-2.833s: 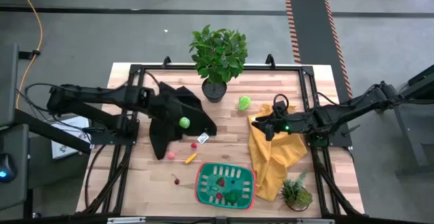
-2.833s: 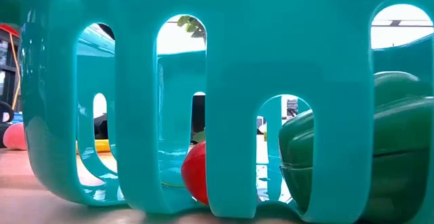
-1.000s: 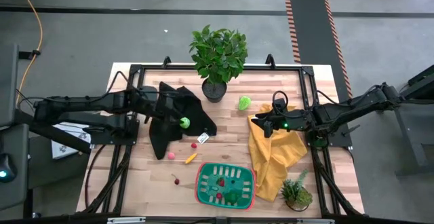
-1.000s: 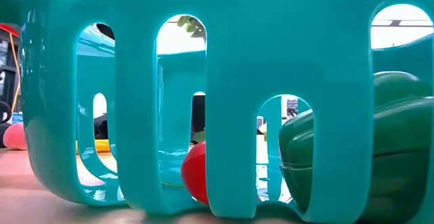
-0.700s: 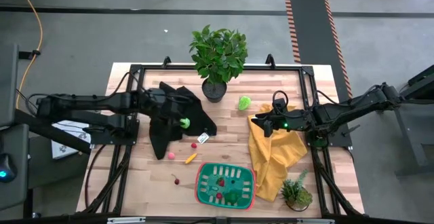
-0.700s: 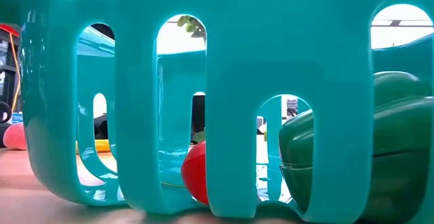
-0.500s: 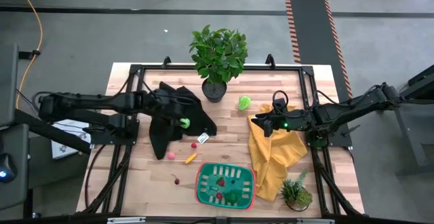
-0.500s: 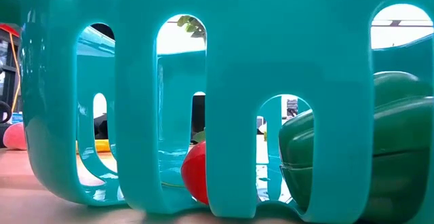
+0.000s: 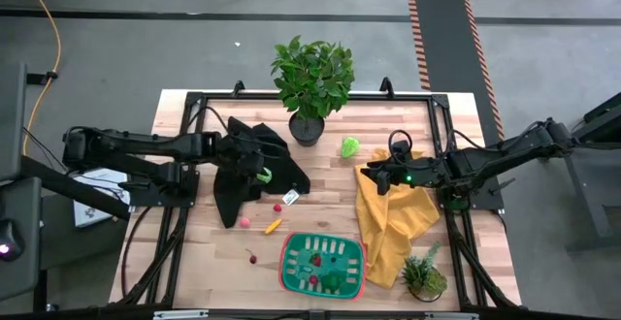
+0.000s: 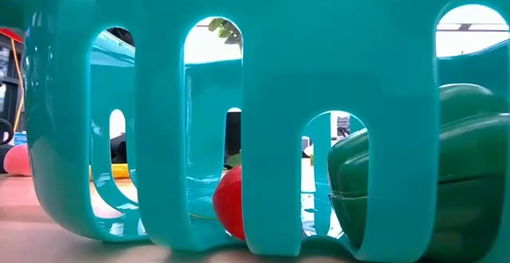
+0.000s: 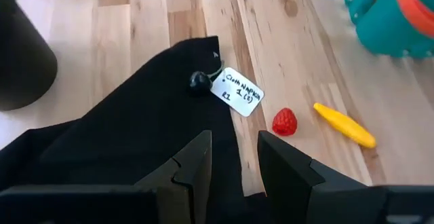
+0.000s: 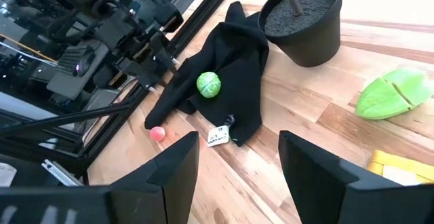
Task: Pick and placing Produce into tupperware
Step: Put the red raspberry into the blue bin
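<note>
Left gripper moving, right idle. Vs 2.8 s ago: left gripper (image 9: 254, 172) lowered toward table, now beside lime-green ball (image 9: 263, 175) on black cloth (image 9: 254, 165), jaws apart, empty. Right gripper (image 9: 374, 177) unmoved over yellow cloth (image 9: 393, 218), jaws apart. Wood table (image 9: 194, 262): tupperware (image 9: 322, 263) near front edge, holding produce. Room: grey floor.

Showed a green tupperware (image 9: 322, 262) with red rim and pale slot marks on a pale striped-wood worktop (image 9: 194, 252). Also showed a black cloth (image 9: 247, 170) bearing a lime-green ball (image 9: 263, 174), a yellow cloth (image 9: 393, 223), a red berry (image 11: 285, 121) and a yellow piece (image 11: 344, 124).
</note>
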